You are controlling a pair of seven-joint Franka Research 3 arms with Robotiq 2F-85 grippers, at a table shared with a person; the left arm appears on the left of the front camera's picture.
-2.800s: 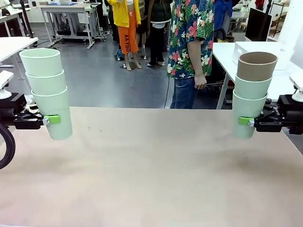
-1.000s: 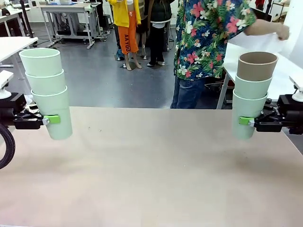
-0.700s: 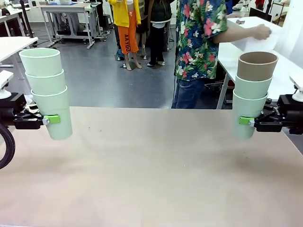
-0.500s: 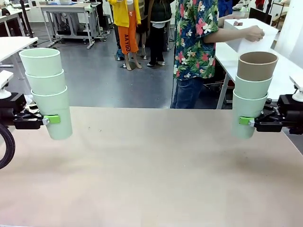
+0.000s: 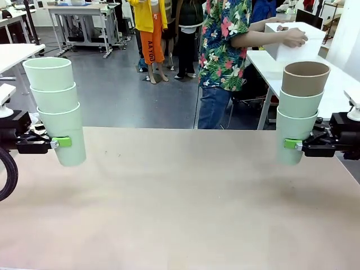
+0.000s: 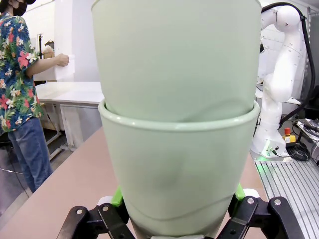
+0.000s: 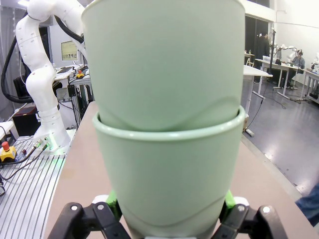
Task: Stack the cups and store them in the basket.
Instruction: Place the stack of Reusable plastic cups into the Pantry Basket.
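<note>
Three mint cups (image 5: 56, 109) stand nested and upright, the lowest pinched between the jaws of the left gripper (image 5: 66, 142). Two more mint cups (image 5: 297, 115), with the brown cup (image 5: 305, 79) on top (mouth up), sit likewise between the jaws of the right gripper (image 5: 289, 144). The white basket (image 5: 292, 53) is held aloft, well beyond the right jaws.

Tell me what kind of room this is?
Probably a robot lab: a white jointed robot arm stands beside the tan table, a red emergency-stop button sits near its base, and white workbenches stand across the grey-floored hall.
</note>
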